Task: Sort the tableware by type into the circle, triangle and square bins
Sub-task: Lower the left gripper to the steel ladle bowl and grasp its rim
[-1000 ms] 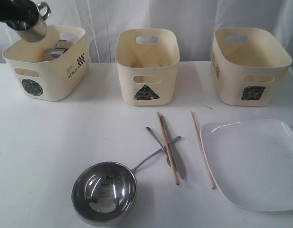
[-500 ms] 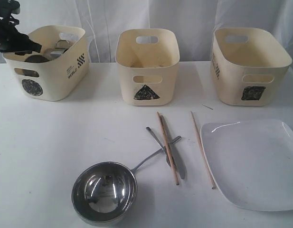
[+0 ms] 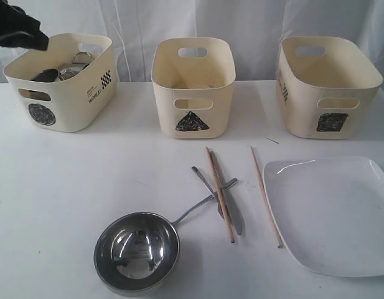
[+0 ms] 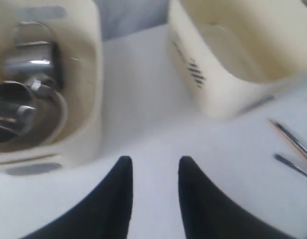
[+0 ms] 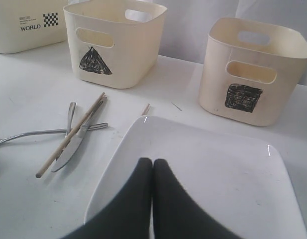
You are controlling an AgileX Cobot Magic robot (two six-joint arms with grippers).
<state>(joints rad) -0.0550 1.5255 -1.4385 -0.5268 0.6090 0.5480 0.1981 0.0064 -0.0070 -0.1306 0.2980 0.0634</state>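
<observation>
At the far left of the tabletop, hovered over the circle bin (image 3: 73, 106) with left end effector (image 4: 153, 167) parted and empty. Showed steel mugs (image 3: 61, 73) already inside that bin. Found triangle bin (image 3: 193, 87) and square bin (image 3: 328, 93) seemingly empty. Judged yet to sort: steel bowl (image 3: 137, 251), cutlery (image 3: 195, 212) and chopsticks (image 3: 266, 196) at near centre, white plate (image 3: 335, 212) at near right, beneath clenched, empty right end effector (image 5: 153, 164).

The right end effector (image 5: 152, 162), jaws pressed together, hangs over the white square plate (image 5: 218, 164) on the surface (image 5: 24, 89), with crossed steel cutlery (image 5: 68, 152) and a chopstick (image 5: 71, 134) just beside the plate and, beyond them, 2 bins: the triangle bin (image 5: 113, 45) and the square bin (image 5: 253, 59).
</observation>
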